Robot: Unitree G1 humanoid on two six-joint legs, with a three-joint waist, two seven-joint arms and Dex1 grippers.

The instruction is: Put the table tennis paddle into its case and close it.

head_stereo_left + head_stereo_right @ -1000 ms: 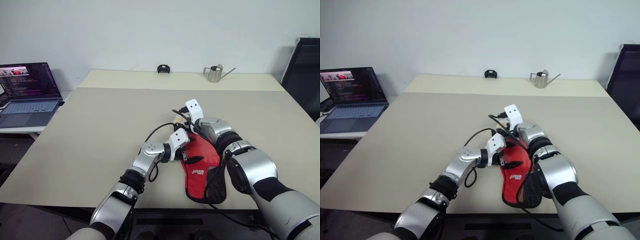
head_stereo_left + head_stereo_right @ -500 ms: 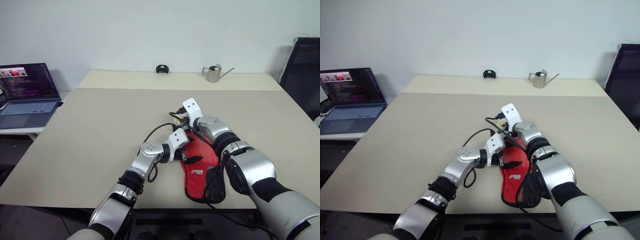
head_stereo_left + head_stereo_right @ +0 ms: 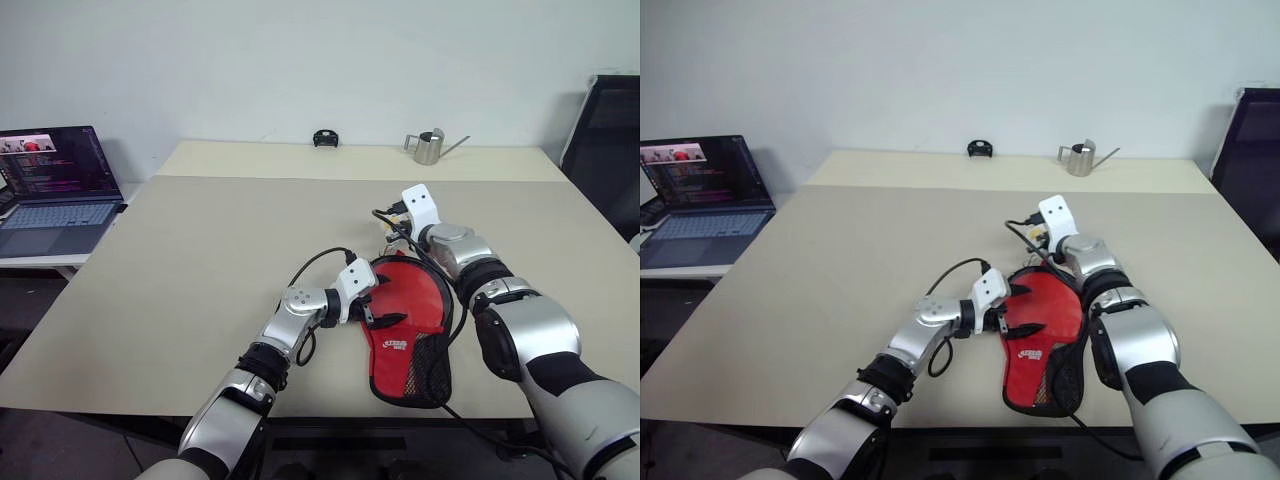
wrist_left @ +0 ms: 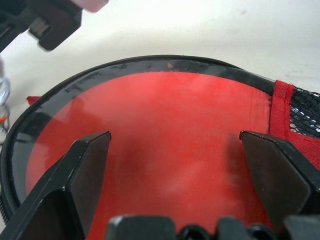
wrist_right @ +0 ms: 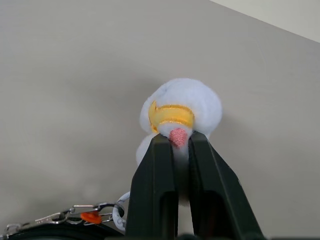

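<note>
The case [image 3: 408, 322] lies flat near the table's front edge, its red panel up, a black zipper rim around it and a mesh pocket at the near end. My left gripper [image 4: 175, 140] stands open just above the red panel, one finger on each side. Just past the case's round far end, my right gripper [image 5: 179, 140] is shut on a small white plush charm [image 5: 185, 102]. A little metal chain [image 5: 82, 216] links the charm to the case's rim. The paddle is hidden.
An open laptop [image 3: 55, 185] sits on a side desk at the far left. A metal watering can [image 3: 430, 147] and a small black object [image 3: 324, 138] stand at the table's back edge. A black chair [image 3: 605, 140] is at the right.
My right gripper has shut on the white charm and swung to the right, uncovering the case's round end. The left gripper has stayed open in place.
</note>
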